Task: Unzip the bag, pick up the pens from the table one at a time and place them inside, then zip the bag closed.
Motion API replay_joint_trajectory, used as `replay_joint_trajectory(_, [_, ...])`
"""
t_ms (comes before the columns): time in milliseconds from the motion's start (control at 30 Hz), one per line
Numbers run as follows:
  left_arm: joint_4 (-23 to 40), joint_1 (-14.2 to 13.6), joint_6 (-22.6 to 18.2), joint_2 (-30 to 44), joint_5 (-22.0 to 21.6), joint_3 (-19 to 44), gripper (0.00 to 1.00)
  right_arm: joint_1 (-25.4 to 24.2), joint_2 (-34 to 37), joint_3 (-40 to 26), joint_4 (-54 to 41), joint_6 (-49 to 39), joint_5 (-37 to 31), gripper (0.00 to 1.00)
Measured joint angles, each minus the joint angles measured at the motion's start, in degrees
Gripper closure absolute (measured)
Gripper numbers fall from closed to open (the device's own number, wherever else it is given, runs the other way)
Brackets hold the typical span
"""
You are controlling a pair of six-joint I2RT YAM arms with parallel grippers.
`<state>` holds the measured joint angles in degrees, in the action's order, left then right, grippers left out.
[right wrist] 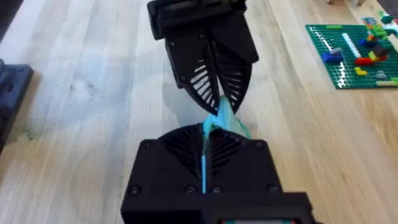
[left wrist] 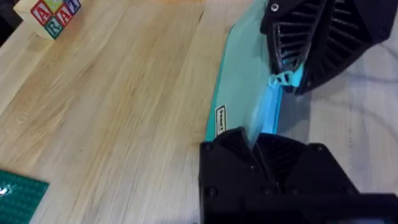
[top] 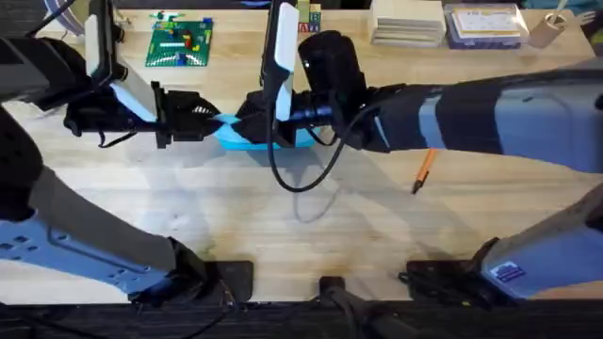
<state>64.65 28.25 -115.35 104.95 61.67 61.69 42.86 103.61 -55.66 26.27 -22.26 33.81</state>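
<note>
Both end effectors meet at the bag (top: 247,137), which lies on the counter (top: 283,226) near its far middle. Left end effector (top: 201,121): fingers closed, pinching the bag's fabric at its left end. Right end effector (top: 252,121): fingers pressed together on a thin fold or tab of the bag, seen edge-on in its wrist view (right wrist: 204,146). Whether that is the zipper pull cannot be confirmed.

Task status, as judged:
1. Unzipping appears to be in hand; how far the zipper is open cannot be told.
2. One orange pen (top: 422,170) lies on the counter, well to the right of the bag, not yet picked up.
3. Loading the pens and closing the zipper remain.
</note>
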Motion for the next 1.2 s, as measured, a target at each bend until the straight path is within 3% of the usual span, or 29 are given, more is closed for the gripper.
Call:
replay_joint_trajectory(567, [-0.36, 0.24, 0.0, 0.01, -0.24, 0.33, 0.959, 2.23, 1.4, -1.33, 1.65, 7.58, -3.05, 0.973])
replay_joint_trajectory(733, [-0.37, 0.29, 0.0, 0.0, -0.37, 0.34, 0.959, 2.72, 1.4, -5.43, -6.68, 9.63, -3.85, 0.973])
replay_joint_trajectory(1200, [-0.9, 0.41, -0.2, 0.0, -0.85, 0.37, 0.959, 4.63, 7.03, -11.22, -6.87, 10.25, -5.13, 0.973])
